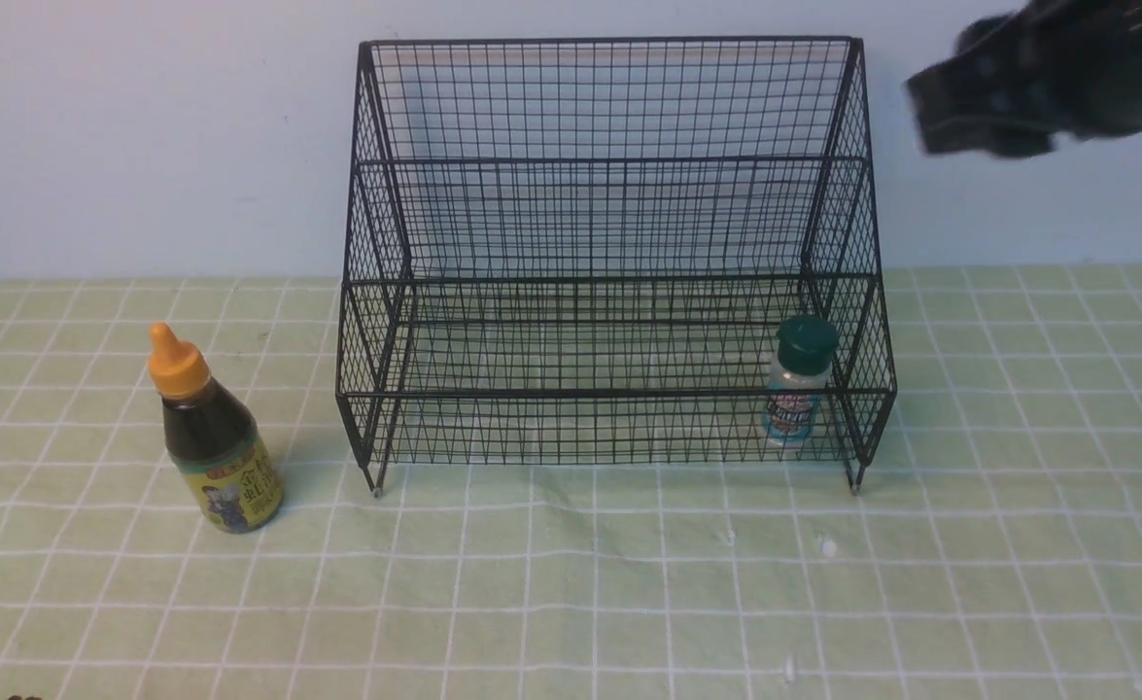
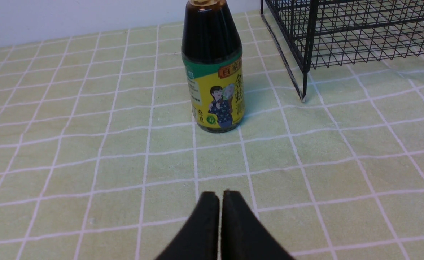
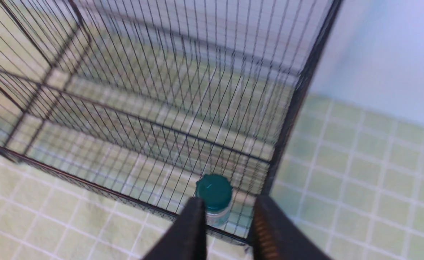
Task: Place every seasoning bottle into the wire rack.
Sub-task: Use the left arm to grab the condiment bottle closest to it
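On the green-checked bench (image 1: 571, 583) stands the large black wire-mesh two-tier rack (image 1: 609, 158). Left of it and apart, the tall dark-sauce bottle with orange pointed cap (image 1: 213, 437) stands upright on the bench. The small clear shaker with dark green lid (image 1: 796, 384) stands in the rack's lower tier, at the right end. The left pincer (image 2: 219, 195) is closed and empty. The right pincer (image 3: 230, 202), raised, has its jaws apart and holds nothing.

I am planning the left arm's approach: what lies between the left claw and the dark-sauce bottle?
Only bare checked cloth lies between the left claw and the dark-sauce bottle, as the left wrist view shows.
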`<state>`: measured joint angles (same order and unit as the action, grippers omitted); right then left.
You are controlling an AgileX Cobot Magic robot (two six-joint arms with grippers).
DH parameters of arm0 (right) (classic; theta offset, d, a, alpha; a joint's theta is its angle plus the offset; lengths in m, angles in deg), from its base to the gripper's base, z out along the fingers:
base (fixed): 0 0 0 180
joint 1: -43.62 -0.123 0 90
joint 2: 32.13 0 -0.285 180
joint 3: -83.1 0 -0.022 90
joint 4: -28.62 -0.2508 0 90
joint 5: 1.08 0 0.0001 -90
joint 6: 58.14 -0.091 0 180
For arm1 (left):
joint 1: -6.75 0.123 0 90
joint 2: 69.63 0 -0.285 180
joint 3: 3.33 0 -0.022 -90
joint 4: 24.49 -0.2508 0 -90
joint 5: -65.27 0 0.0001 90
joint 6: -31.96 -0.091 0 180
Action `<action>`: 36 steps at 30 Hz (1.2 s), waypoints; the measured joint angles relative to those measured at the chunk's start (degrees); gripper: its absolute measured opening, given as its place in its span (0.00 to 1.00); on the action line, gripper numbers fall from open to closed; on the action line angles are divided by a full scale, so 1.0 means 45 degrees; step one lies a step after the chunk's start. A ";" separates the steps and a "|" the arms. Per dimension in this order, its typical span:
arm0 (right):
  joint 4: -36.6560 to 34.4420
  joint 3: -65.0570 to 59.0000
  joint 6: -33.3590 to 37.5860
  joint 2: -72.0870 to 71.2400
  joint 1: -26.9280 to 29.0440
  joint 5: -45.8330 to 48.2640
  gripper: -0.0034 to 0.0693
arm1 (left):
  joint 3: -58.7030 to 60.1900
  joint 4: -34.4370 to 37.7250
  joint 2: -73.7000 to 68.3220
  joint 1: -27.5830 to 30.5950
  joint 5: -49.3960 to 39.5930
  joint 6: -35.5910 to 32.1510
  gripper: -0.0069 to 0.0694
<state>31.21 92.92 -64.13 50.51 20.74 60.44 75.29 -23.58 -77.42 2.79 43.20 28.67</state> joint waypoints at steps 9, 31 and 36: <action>0.1452 -0.4198 -0.1253 -0.7409 0.0000 -0.2286 0.03 | 0.0000 0.0000 0.0000 0.0000 0.0000 0.0000 0.08; 0.1304 -1.3358 -0.1940 -1.6556 0.0000 -0.5736 0.03 | 0.0000 0.0000 0.0000 0.0000 0.0000 0.0000 0.08; 0.1201 -1.3445 -0.1940 -1.6556 0.0000 -0.5762 0.03 | 0.0000 0.0000 0.0000 0.0000 0.0000 0.0000 0.08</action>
<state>36.62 32.41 -72.86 -23.99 20.74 34.52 75.29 -23.58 -77.42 2.79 43.20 28.67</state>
